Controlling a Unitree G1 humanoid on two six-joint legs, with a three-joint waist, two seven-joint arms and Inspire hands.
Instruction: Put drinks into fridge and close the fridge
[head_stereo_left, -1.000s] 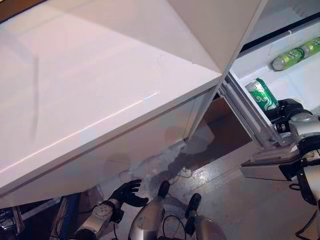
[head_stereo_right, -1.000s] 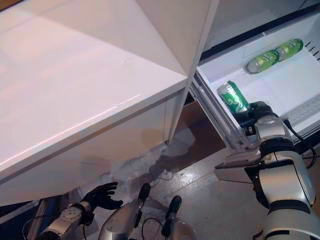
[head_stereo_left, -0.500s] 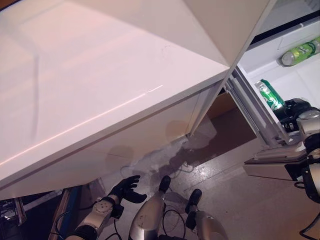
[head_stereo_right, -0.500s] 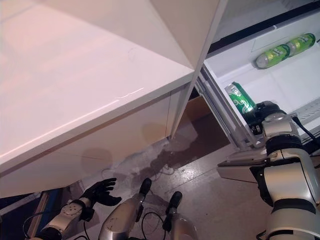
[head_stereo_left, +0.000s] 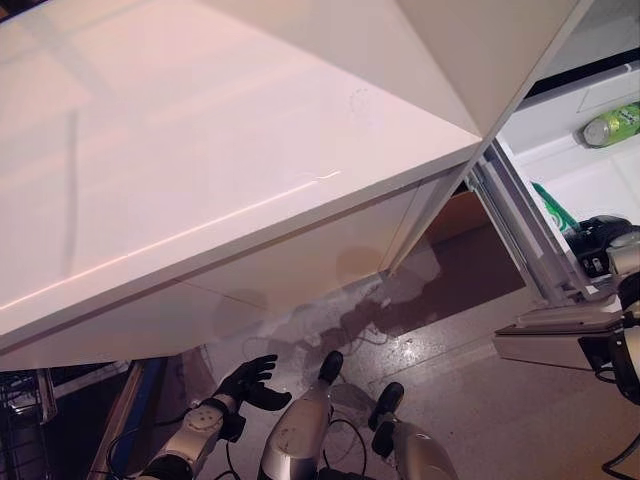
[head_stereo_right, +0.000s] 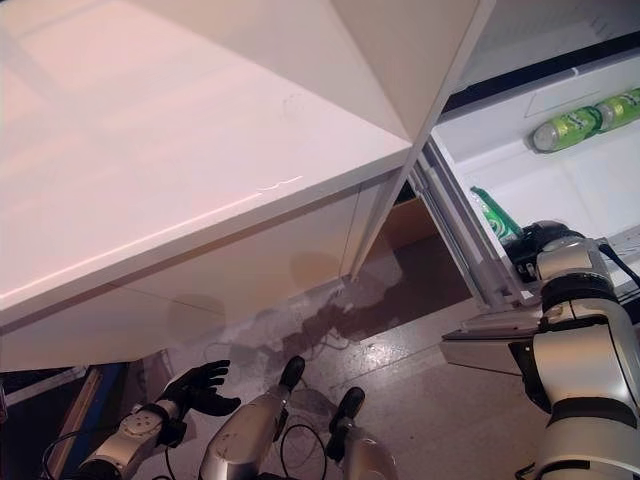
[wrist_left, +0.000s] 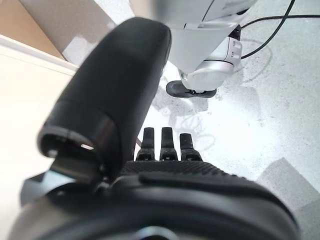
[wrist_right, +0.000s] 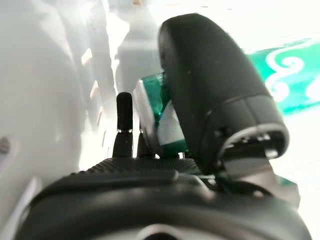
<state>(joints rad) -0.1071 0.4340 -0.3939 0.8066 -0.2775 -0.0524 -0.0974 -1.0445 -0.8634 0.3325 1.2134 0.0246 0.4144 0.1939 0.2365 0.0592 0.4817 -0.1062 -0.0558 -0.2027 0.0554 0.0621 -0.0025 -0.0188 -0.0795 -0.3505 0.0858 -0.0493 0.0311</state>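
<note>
My right hand (head_stereo_right: 541, 246) is shut on a green can (head_stereo_right: 496, 214) and holds it tilted just inside the open fridge (head_stereo_right: 560, 175), low at its front frame. In the right wrist view my thumb (wrist_right: 215, 95) lies across the can (wrist_right: 287, 75), with the fingers (wrist_right: 124, 120) curled behind it. Green drinks (head_stereo_right: 588, 117) lie on their sides at the back of the white fridge shelf. My left hand (head_stereo_left: 248, 381) hangs open near the floor at the lower left, holding nothing; its straight fingers (wrist_left: 161, 145) show over the floor.
A white counter (head_stereo_left: 230, 170) spreads over the left and middle of the eye views. A brown box (head_stereo_left: 458, 216) stands on the grey floor under its edge. A blue frame (head_stereo_left: 128, 420) stands at the lower left.
The camera has shifted, so the whole scene has slid right. The can stays in my right hand, and less of it shows behind the fridge's front frame. The left hand has hardly moved.
</note>
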